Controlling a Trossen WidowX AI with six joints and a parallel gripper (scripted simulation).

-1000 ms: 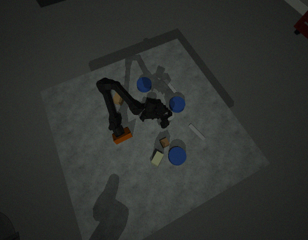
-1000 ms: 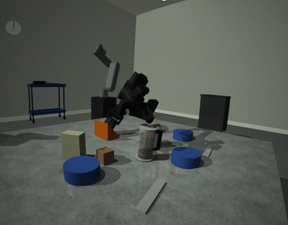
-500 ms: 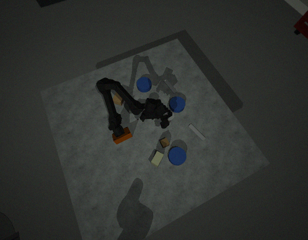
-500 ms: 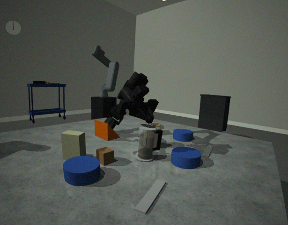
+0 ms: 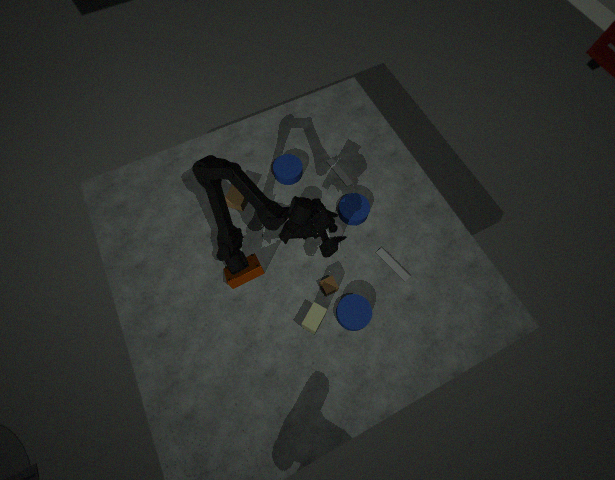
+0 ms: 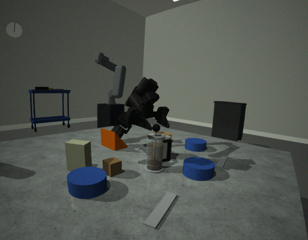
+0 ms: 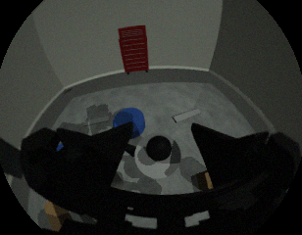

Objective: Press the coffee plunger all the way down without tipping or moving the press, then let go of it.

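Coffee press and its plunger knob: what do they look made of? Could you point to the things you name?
Coffee press [image 6: 154, 155]: likely clear glass or plastic, smooth, since brown contents show through the wall. Plunger knob [image 6: 156, 127] [image 7: 159, 148]: probably matte black plastic, given its even dark surface; painted metal is possible.

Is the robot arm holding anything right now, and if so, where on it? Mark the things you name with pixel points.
Nothing is held: the end effector [image 6: 159, 126] [image 7: 162, 125] is open, its fingers apart around the black knob [image 6: 156, 127] [image 7: 159, 148].
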